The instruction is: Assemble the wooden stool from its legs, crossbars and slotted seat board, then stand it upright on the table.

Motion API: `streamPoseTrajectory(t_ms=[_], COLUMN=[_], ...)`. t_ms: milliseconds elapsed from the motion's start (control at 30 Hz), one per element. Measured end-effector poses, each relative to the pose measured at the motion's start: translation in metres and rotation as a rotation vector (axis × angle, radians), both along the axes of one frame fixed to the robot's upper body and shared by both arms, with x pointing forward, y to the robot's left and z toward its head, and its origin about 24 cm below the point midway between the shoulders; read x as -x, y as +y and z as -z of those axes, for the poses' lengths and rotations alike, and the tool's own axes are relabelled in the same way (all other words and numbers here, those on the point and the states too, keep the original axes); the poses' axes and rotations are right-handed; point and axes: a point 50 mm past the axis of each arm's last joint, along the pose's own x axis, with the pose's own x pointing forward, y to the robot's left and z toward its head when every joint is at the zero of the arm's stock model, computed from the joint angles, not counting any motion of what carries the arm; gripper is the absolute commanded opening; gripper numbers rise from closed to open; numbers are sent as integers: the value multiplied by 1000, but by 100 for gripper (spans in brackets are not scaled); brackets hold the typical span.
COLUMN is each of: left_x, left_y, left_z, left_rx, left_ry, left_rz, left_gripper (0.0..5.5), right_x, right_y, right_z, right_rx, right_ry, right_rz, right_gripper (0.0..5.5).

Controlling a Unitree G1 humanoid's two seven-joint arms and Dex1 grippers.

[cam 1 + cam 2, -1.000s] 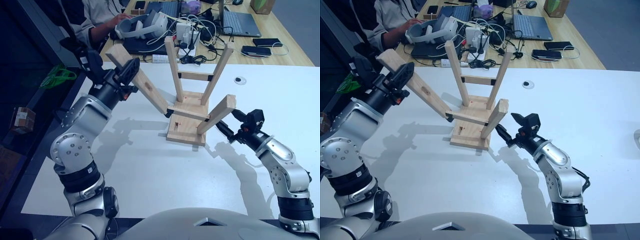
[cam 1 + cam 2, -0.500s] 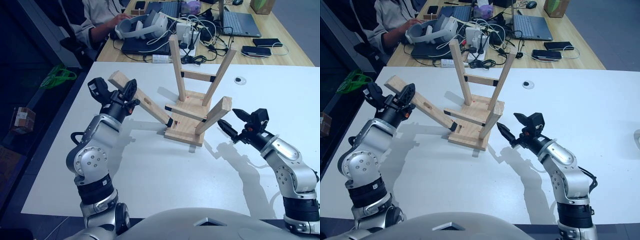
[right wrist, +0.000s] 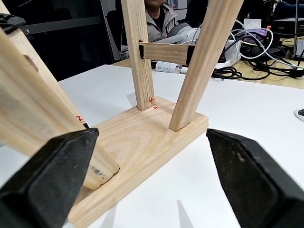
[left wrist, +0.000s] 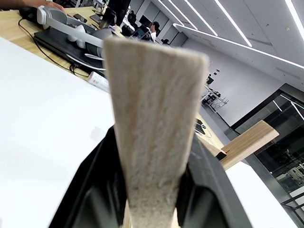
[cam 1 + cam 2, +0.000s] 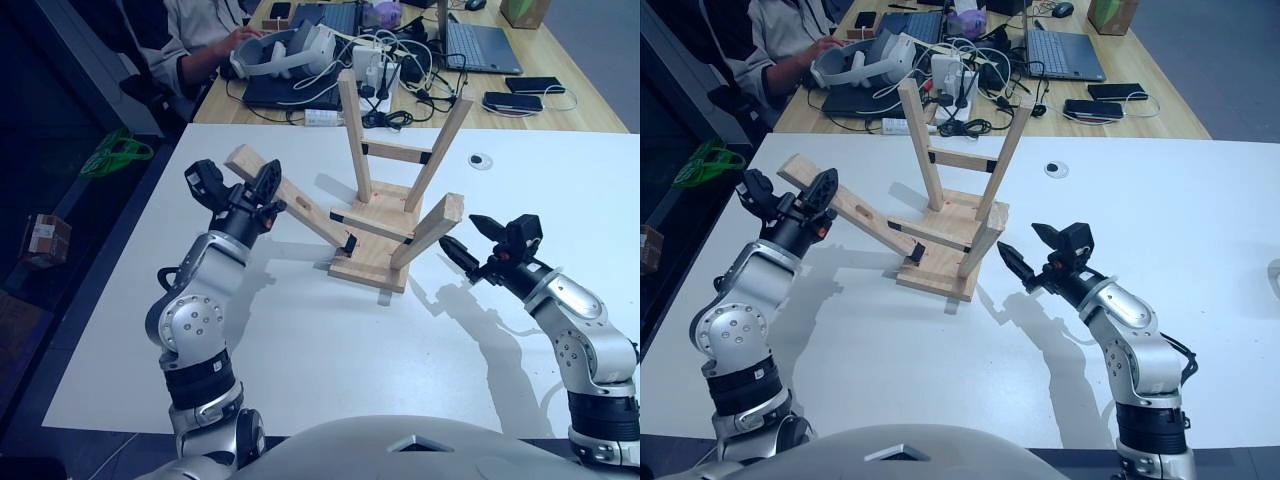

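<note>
White table (image 5: 300, 340) bears the upturned seat board (image 5: 372, 264); left gripper (image 5: 237, 178) pinches a splayed leg (image 5: 300, 208), likely to seat it, right gripper (image 5: 462, 232) spread wide beside the opposite leg (image 5: 428, 230).

Silver-grey arms, black tips
Left arm (image 5: 190, 330) and right arm (image 5: 585, 335): rounded metallic shells, black joint bands, screw-ringed discs (thin black cable loop (image 5: 163, 275) on the left); matte black wedge-fingered left gripper (image 5: 240, 185) and right gripper (image 5: 462, 232).
</note>
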Motion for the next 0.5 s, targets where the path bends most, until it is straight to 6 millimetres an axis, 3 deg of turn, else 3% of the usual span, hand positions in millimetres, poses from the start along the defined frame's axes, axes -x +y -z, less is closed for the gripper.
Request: streamPoseTrajectory(t_ms=[267, 500], left_x=[-1, -1], left_y=[-6, -38], left_z=[4, -13], left_rx=[-89, -290], left_ry=[-43, -97], left_rz=[25, 128], left_gripper=[101, 101], right_x=[-5, -5], right_y=[-1, -1], right_z=[-4, -4], right_rx=[0, 0], right_ry=[-16, -19], right_rz=[5, 7], right_gripper=[424, 424])
